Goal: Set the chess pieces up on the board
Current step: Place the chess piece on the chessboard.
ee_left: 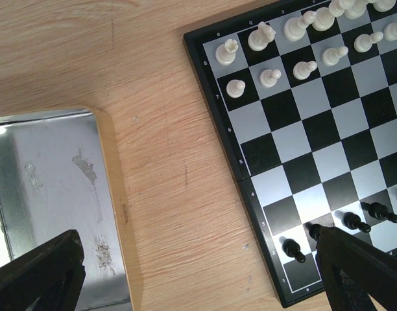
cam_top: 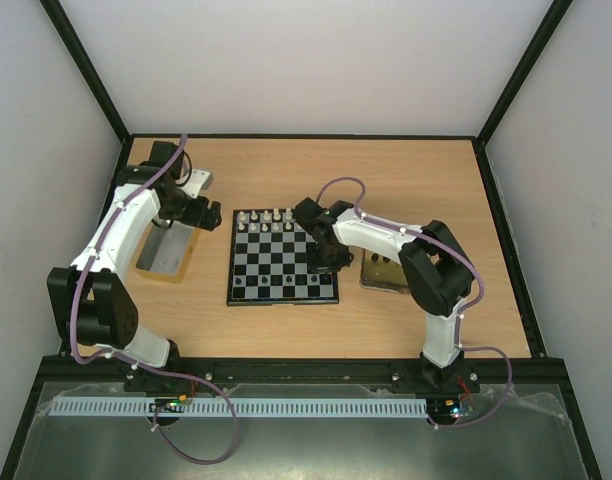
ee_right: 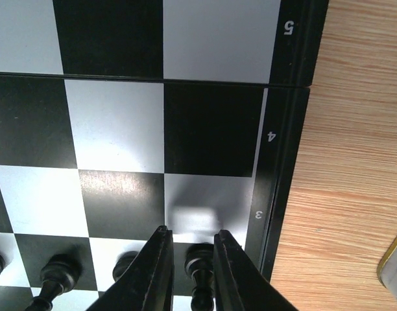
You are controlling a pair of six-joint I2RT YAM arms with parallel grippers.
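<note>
The board lies mid-table. White chess pieces fill its two far rows, and black pawns stand along a near row. My right gripper is low over the board's near right corner. In the right wrist view its fingertips flank a black pawn standing on its square; a thin gap shows on the left side, so the jaws are narrowly open. More black pawns stand to its left. My left gripper hangs wide open and empty over bare wood left of the board.
A silver-grey metal tray lies left of the board, under the left arm; its inside looks bare. A gold tray sits right of the board, partly under the right arm, with its corner just showing. Walls enclose the table.
</note>
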